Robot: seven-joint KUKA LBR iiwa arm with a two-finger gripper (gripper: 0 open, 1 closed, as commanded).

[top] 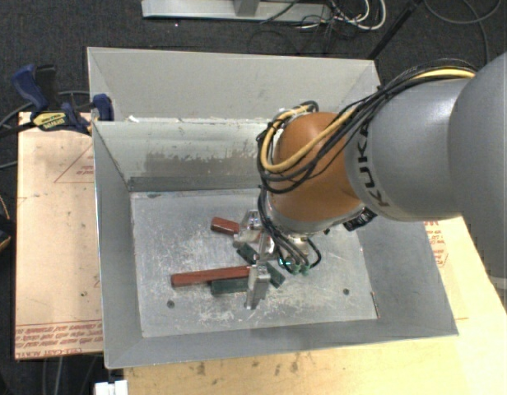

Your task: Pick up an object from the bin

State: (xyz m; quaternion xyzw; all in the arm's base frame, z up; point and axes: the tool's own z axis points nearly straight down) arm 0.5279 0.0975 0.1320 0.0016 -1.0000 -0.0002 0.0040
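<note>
Camera view: long flat red-brown stick (206,279)

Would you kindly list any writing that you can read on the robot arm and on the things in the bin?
"KUK": dark letters running sideways on the grey arm link, the rest hidden.
No writing shows on the long red-brown stick, the short red-brown piece or the dark green block.

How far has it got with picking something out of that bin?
Done: the gripper is down inside the bin, near its floor. In hand: its jaws stand apart at the right end of the long reddish-brown bar and a dark green piece. Left: closing and lifting; both look flat on the floor, like the small brown block nearby.
</note>
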